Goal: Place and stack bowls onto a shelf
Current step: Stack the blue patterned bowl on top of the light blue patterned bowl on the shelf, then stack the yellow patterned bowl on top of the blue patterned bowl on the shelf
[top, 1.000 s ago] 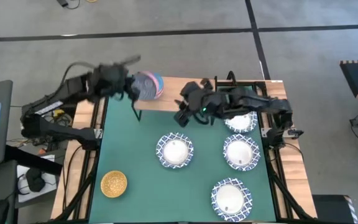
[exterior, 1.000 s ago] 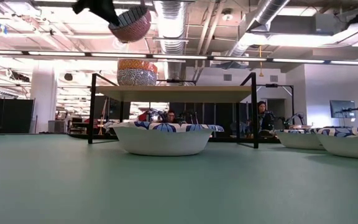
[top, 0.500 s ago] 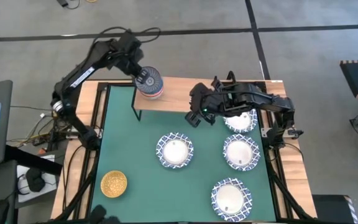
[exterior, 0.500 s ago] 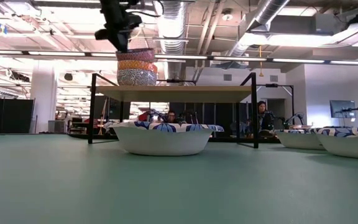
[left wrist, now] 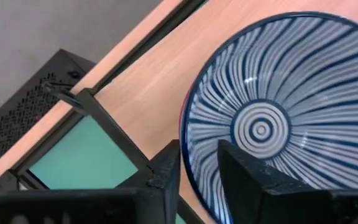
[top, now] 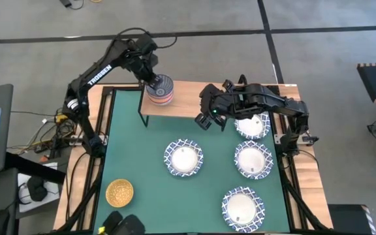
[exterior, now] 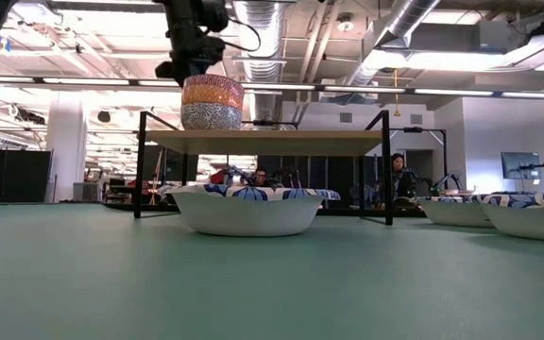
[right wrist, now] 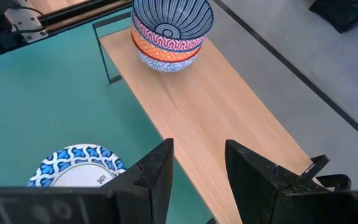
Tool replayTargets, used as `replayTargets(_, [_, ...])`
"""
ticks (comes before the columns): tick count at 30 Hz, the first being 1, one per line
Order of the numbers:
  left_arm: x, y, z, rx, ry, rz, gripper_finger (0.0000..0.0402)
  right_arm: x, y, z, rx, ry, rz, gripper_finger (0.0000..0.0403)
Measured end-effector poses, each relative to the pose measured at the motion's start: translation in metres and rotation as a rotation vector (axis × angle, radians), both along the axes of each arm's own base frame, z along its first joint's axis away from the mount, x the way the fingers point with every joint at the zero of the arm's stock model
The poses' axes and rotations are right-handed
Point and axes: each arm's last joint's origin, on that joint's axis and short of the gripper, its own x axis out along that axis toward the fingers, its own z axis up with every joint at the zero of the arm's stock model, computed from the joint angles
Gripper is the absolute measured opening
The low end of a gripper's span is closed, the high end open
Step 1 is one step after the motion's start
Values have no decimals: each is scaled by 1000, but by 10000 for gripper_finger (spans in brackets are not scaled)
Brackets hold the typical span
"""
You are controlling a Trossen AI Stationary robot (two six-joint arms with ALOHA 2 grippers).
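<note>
Stack of small bowls at shelf end; left gripper parted astride top bowl's rim, grasp unconfirmed. Right gripper open, empty, above shelf. Risk: careless withdrawal dragging rim, toppling stack.

The shelf has a smooth, pale wooden plank top with faint grain, on thin matt black metal legs. The stacked small bowls look glazed and glossy, like ceramic. The table carries a matt green surface.
</note>
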Motion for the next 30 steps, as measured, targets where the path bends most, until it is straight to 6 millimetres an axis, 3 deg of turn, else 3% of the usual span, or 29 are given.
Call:
replayTargets(7, [-27,-29,38,96,-72,2,126,3,1,-4,38,-19,-15,169])
replayTargets(11, [-46,-66,62,163,-117,-20,130,17,8,-20,131,-44,17,169])
replayTargets(16, [-62,-120,67,170,-172,-93,131,45,29,-40,251,-174,128,169])
replayTargets(22, [-78,-189,37,18,-195,-302,131,75,62,-75,385,-307,245,168])
replayTargets(30, [-92,-260,-43,-250,-133,-470,130,94,108,-124,472,-261,256,168])
